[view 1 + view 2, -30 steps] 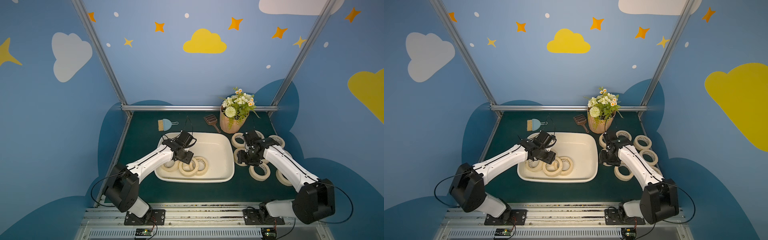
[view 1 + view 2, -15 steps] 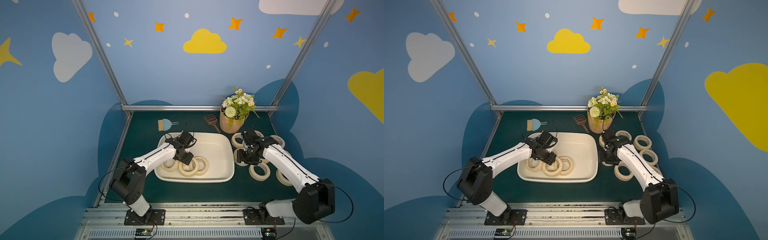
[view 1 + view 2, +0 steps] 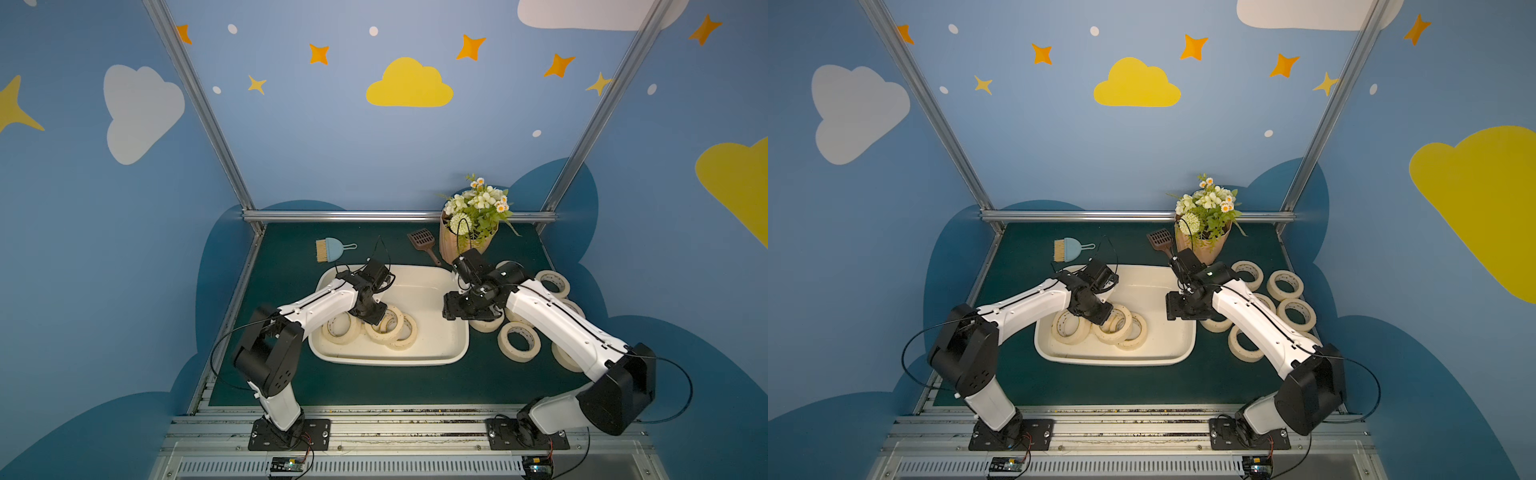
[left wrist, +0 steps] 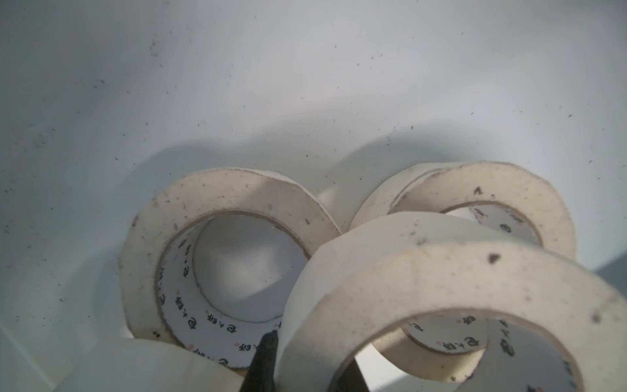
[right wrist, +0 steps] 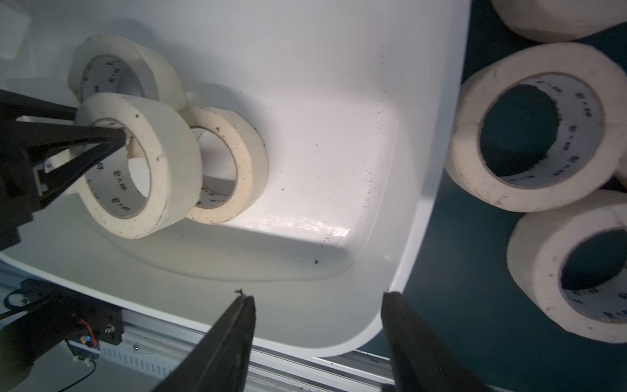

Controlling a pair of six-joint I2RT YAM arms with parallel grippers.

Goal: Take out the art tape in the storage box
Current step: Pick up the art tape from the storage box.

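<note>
The cream-white storage box [image 3: 390, 361] lies mid-table and holds four rolls of art tape. My left gripper [image 3: 372, 316] is shut on the wall of the middle roll [image 3: 395, 328], one finger [image 4: 264, 359] outside it and the other inside its core. That roll [image 4: 424, 271] is tilted up and overlaps the two flat rolls [image 4: 237, 193] beside it. The right wrist view shows the pinched roll [image 5: 169, 159] too. My right gripper [image 3: 451, 309] hangs open over the box's right end, its jaws straddling the rim [image 5: 437, 190], with nothing between them [image 5: 319, 297].
Several more tape rolls [image 3: 503, 345] lie on the green mat right of the box, under my right arm. A flower pot [image 3: 461, 245], a brown scoop [image 3: 422, 239] and a blue brush with dustpan [image 3: 330, 250] stand behind the box.
My left gripper has closed on the middle roll's wall and tipped the roll up. My right gripper has moved left from above the loose rolls to the box's right end, still open.
</note>
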